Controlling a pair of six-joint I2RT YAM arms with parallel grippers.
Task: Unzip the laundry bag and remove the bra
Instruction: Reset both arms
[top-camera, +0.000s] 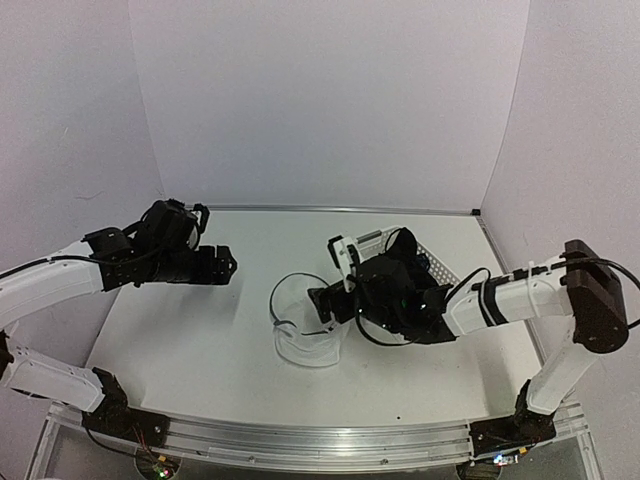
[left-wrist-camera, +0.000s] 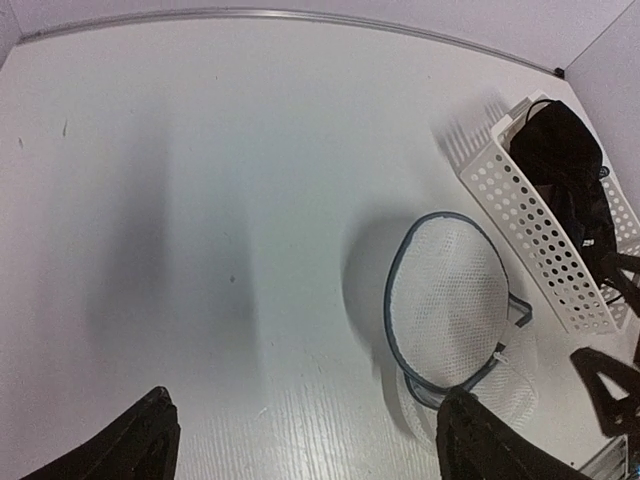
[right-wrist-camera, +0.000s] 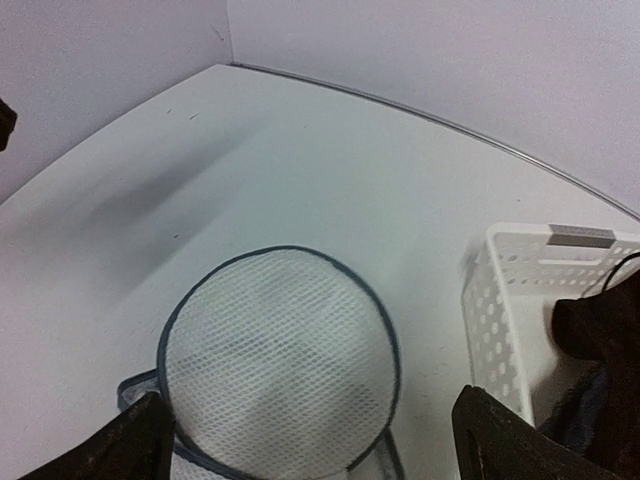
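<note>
Both pairs of jaws stand wide apart, with nothing clamped between them. The right gripper hangs just over the bag. The bag's round mesh panel is tipped up toward the wrist camera and fills most of the gap between the fingers. Neither finger visibly presses on it, though I cannot tell whether one finger brushes the rim. The left gripper hovers well apart over bare table, with the bag ahead of it and off to its right.

The mesh shows white all through, with no dark shape inside, so I judge the bag to be open and empty. The bra lies as a dark heap in the basket, which stands just beside the bag on the side away from the left arm.

From the right jaws the bra is to the right, beyond the basket's near wall. From the left jaws it lies past the bag altogether, so the right arm is clearly the nearer one. The basket's long axis slants toward the front right corner. In the top view the right arm hides the bra.

The task looks all but done. The likely next move is for the right gripper to lift clear without snagging the mesh.
</note>
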